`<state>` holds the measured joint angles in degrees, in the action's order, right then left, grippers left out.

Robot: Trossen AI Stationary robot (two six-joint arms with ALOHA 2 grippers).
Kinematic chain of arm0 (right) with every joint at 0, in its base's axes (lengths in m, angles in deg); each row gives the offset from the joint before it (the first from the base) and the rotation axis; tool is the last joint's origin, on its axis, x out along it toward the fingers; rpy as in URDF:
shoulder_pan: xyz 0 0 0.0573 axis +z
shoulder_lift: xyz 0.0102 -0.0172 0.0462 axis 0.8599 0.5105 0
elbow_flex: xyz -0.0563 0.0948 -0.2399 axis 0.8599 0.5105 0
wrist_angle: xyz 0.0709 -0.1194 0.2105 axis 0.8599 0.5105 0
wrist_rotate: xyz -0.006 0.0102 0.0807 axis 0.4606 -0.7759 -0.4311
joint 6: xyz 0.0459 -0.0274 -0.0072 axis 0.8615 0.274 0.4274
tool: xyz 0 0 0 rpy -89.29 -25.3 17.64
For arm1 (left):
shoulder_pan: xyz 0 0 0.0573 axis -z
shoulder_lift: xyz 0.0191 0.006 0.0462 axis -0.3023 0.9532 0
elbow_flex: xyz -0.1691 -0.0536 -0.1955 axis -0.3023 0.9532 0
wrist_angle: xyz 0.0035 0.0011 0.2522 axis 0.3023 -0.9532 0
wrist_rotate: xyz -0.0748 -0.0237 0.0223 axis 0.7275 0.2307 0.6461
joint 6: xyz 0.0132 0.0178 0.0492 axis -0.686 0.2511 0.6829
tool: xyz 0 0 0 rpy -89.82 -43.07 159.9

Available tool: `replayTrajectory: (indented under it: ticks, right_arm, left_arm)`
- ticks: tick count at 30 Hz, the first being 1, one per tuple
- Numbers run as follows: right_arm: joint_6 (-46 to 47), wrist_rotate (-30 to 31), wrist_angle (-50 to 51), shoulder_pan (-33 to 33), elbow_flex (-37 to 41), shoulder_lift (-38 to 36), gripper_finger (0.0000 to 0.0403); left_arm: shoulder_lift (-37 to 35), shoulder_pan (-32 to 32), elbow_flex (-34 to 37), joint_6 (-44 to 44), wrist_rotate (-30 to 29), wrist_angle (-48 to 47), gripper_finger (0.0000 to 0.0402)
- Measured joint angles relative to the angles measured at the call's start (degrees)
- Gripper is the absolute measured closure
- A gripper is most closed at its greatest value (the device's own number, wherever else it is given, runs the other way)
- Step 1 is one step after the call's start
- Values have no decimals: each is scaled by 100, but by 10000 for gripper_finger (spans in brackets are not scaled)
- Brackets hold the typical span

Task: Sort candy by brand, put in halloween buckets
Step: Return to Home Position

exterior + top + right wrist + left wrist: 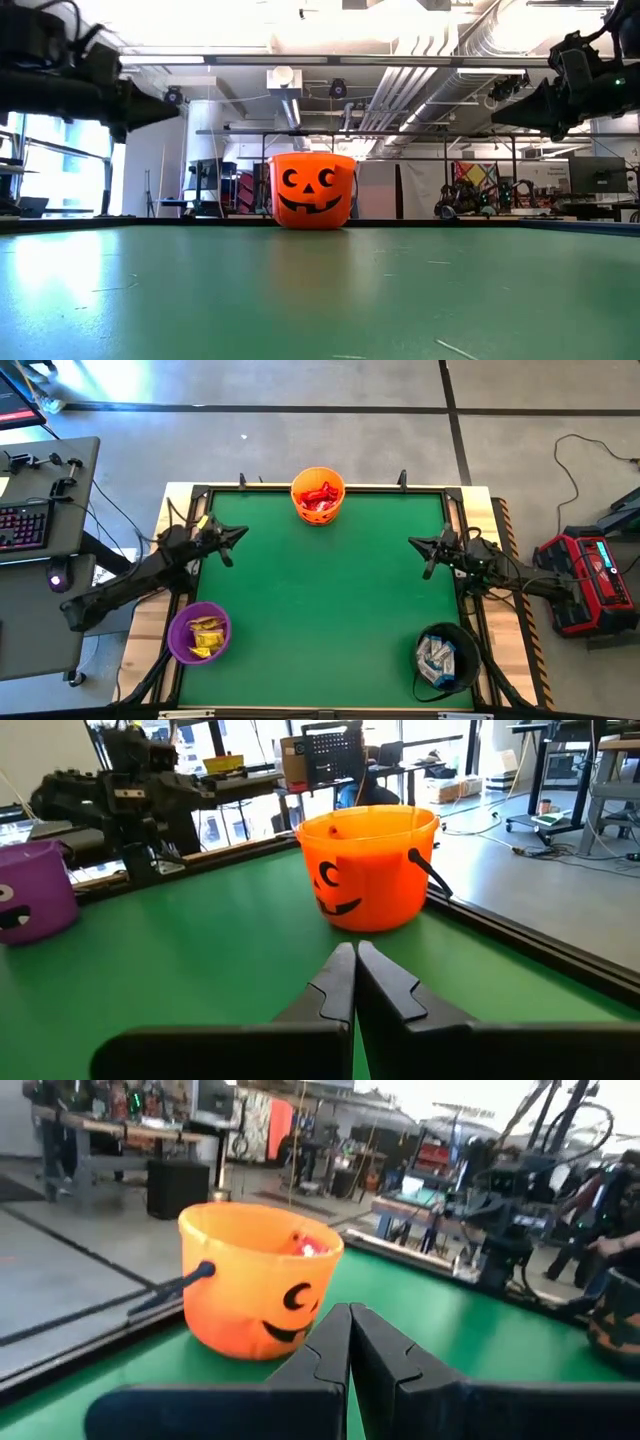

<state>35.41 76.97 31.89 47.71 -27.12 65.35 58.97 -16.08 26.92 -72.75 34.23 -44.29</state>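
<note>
left claw (241,532), right claw (414,542) closed, apart; red candy (320,492) in orange bucket (320,516).

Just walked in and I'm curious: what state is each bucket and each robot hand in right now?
Orange bucket: upright, holds red candy.
Purple bucket: upright, holds yellow candy.
Black bucket: upright, holds white-blue candy.
Left hand: shut, empty, in the air on the left.
Right hand: shut, empty, in the air on the right.

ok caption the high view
Red candy in orange bucket, yellow in purple bucket, white-blue in black bucket; left tool, right tool shut at table sides.
</note>
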Motion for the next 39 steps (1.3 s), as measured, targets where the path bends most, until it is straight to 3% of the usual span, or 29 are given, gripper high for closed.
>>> replayTrajectory:
  ticks: [4,9,16,22,39]
  right_arm:
    - [-71,-1,-2,0,-2,0,403]
    - [-140,-50,-257,0,-2,0,403]
    - [-250,757,-105,-4,-2,20,403]
    - [-132,774,-90,-4,-2,24,403]
    - [-215,763,89,-4,-13,35,403]
  left_arm:
    - [-1100,171,-2,9,-352,-949,401]
    - [-1073,350,-73,310,-658,-1167,401]
    - [-938,423,-72,227,-899,-1191,401]
    - [-758,423,-72,-178,-865,-1185,401]
    - [-697,418,-72,-147,-861,-1187,401]
